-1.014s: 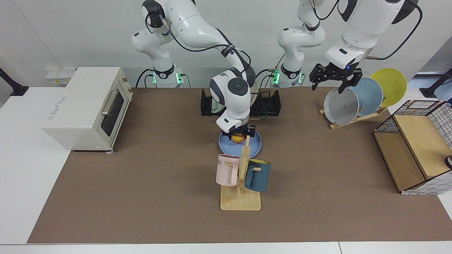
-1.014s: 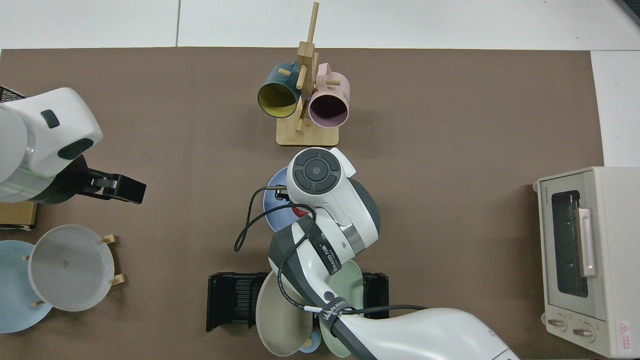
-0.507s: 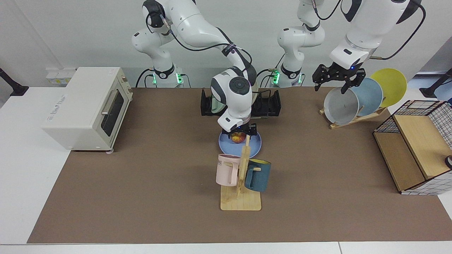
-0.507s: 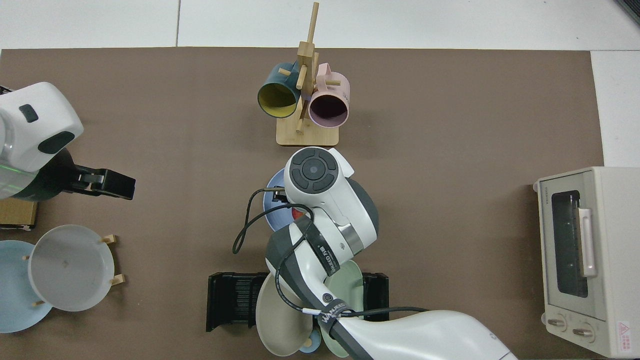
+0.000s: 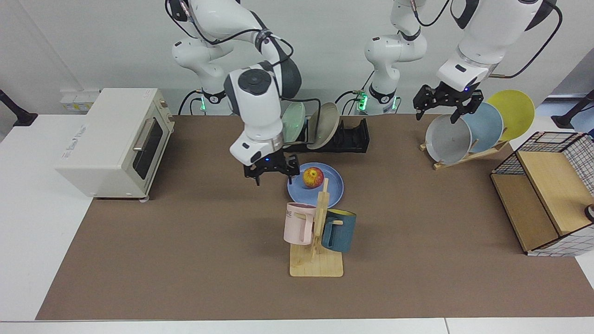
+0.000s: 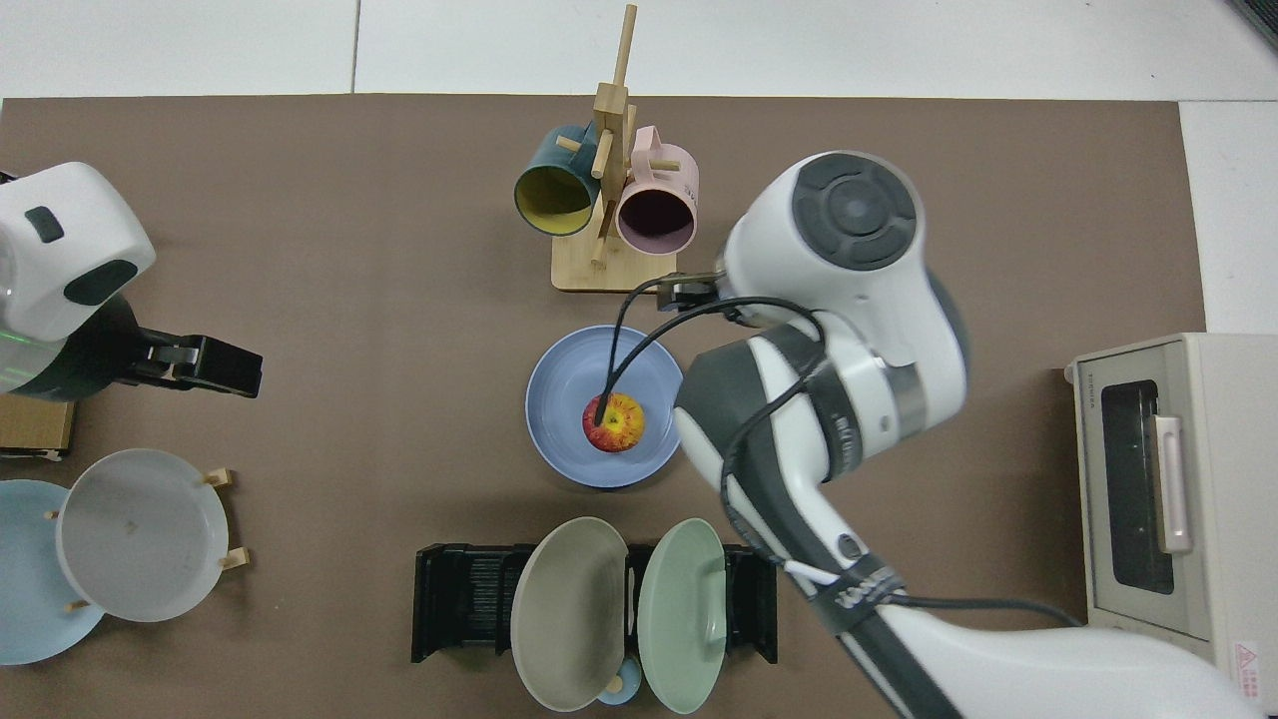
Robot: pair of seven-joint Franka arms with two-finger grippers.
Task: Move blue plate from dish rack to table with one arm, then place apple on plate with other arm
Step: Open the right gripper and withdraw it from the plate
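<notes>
Toaster oven [image 5: 113, 139] sits at the far left of the table [image 5: 185, 260], door shut, partly on the white border.

Right gripper [image 5: 272, 172] moves well above the brown mat, just beside the blue plate [image 5: 332, 188] on the toaster side — fingers spread, nothing between them. From overhead the arm's wrist housing covers most of the gripper.

The blue plate lies flat on the mat, between the dish rack [image 5: 348, 137] behind it and the wooden mug stand [image 5: 317, 250] in front. The apple [image 5: 313, 176] rests on the plate, a little off centre toward the rack, free of any finger; overhead, apple [image 6: 614, 422] and plate [image 6: 569, 369] show clearly, with the arm's black cable hanging across them.

The black dish rack holds two plates upright in its slots — a pale green one [image 5: 293, 128] and a beige one [image 5: 324, 131].

The mug stand carries a pink mug [image 5: 298, 222] and a dark teal mug [image 5: 338, 230].

Left gripper [image 5: 446, 103] hangs above the grey plate [image 5: 448, 140] on the slanted wooden plate rack [image 5: 468, 155], fingers apart and empty. This arm waits. Sky-blue [image 5: 485, 124] and yellow [image 5: 513, 111] plates lean behind the grey one.

A wire basket with a wooden box [image 5: 550, 199] stands at the far right edge.
</notes>
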